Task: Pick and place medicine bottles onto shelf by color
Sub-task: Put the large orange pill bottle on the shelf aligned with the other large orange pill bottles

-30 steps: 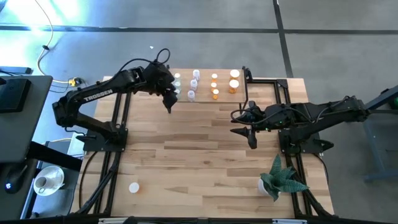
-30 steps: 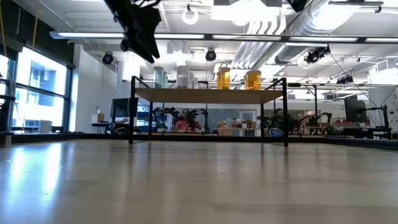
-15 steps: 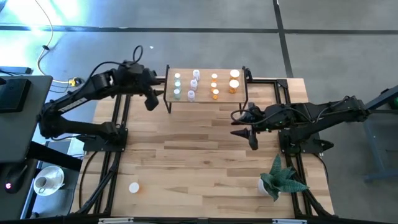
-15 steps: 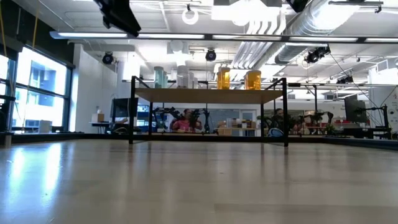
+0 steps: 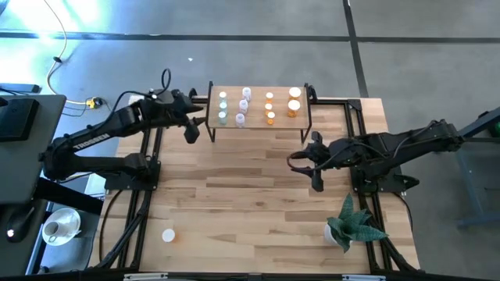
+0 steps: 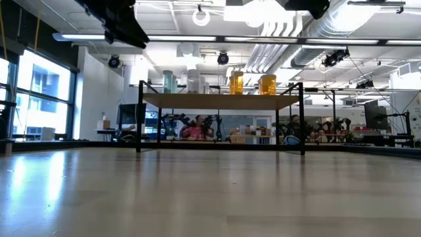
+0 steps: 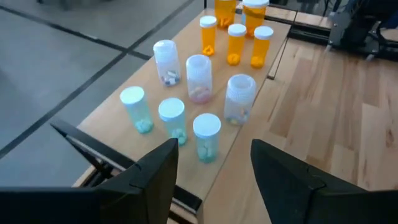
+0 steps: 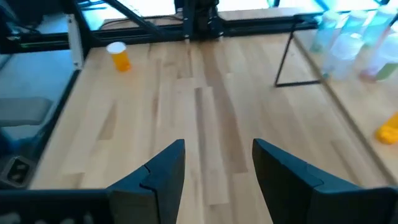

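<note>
The shelf [image 5: 258, 121] stands at the table's far middle. On it stand pale green bottles [image 7: 172, 118], whitish bottles [image 7: 199, 76] and orange bottles [image 7: 236, 42]; they also show in the high view [image 5: 244, 105] and the low view [image 6: 235, 82]. One orange bottle [image 5: 168, 234] stands alone on the table near the front left; it also shows in the right wrist view [image 8: 118, 56]. My left gripper [image 5: 194, 129] hovers open and empty just left of the shelf [image 7: 214, 180]. My right gripper [image 5: 301, 162] is open and empty [image 8: 221, 168] above the table's right middle, pointing left.
A potted plant [image 5: 353, 225] stands at the table's front right. The shelf's black legs [image 6: 139, 118] reach down to the table. A white cup [image 5: 55, 229] sits off the table at the left. Bare wood [image 5: 234, 195] lies between the shelf and the near edge.
My left gripper has drawn back from the shelf's front left corner toward the table's left edge and has risen, staying open and empty. The bottles on the shelf have stayed where they were.
</note>
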Tool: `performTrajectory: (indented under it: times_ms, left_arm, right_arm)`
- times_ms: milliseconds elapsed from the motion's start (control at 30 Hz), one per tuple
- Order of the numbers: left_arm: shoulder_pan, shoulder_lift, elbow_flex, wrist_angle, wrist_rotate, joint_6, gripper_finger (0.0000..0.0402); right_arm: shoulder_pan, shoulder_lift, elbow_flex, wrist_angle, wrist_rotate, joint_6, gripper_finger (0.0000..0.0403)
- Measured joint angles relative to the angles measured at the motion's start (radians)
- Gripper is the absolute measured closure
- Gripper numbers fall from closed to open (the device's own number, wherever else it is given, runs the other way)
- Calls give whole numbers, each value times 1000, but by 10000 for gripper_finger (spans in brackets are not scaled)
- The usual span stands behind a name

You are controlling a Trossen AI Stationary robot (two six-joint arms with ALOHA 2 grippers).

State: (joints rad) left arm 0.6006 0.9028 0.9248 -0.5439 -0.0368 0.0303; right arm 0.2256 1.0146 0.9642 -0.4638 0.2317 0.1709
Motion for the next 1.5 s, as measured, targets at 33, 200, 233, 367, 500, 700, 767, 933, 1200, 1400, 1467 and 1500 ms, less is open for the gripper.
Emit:
performTrajectory:
  times_ms: [33,200,233,367,500,700,767,933,1200,1400,1467,1500]
  left_arm:
    - [0,0,-20,29,0,5,209]
    - [0,0,-124,196,19,45,209]
    - [0,0,-143,233,34,56,209]
    - [-1,0,-175,269,123,83,209]
    - [-2,0,-176,271,231,121,209]
    - [-2,0,-176,251,306,121,209]
    - [-2,0,-176,250,305,107,208]
    - [-2,0,-176,250,304,70,208]
    - [-31,0,-176,249,303,51,208]
    - [-104,0,-176,248,303,51,208]
    - [-132,0,-176,248,303,51,208]
    - [-147,0,-176,248,303,52,208]
  right_arm:
    - [-1,1,-6,11,13,-11,224]
    - [-23,28,-19,89,60,-19,224]
    - [-28,35,-19,110,60,-19,224]
    - [-42,71,-19,204,61,-22,224]
    - [-43,122,-19,305,61,-21,224]
    - [-42,215,-19,394,44,-14,224]
    - [-42,244,-19,425,30,-14,224]
    - [-41,311,-17,527,-10,-14,224]
    - [-40,409,-17,679,-50,39,224]
    - [-40,469,-17,766,-42,65,224]
    - [-40,478,-17,790,-42,77,221]
    - [-40,480,-17,795,-42,82,219]
